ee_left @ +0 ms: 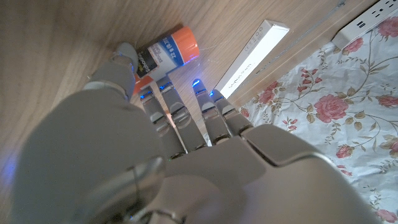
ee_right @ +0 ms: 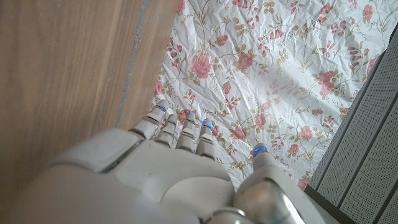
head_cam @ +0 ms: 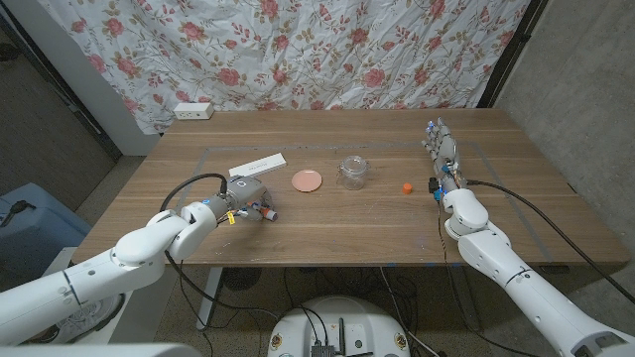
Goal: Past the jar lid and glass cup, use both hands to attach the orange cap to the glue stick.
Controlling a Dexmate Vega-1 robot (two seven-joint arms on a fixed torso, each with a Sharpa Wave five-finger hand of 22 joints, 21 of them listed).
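While the left hand (head_cam: 241, 197) is sitting low over the table (head_cam: 327, 233) with its fingers (ee_left: 163, 102) curling loosely forward, the glue stick (ee_left: 163, 55) is lying on the wood right at the fingertips, its orange end pointing away from the thumb; whether any finger is actually touching it or pinching it cannot be told, so the hand's state stays uncertain. Just past the stick from that hand, a flat white box (head_cam: 257, 164) is lying at a slant, and farther out still a white power strip (head_cam: 193, 111) is sitting by the flowered cloth (head_cam: 327, 50) that is hanging behind the table. Off to the inner side of the left hand, toward the other arm, the pink jar lid (head_cam: 307, 180) is lying flat, with the glass cup (head_cam: 352, 171) standing just beside it. The right hand (head_cam: 444, 157) is stretching out straight on its own side of the table, fingers (ee_right: 180, 134) extended and a little apart, holding nothing. The small orange cap (head_cam: 408, 186) is sitting on the wood near that hand's inner side, apart from it, between the hand and the glass cup and well apart from the glue stick.
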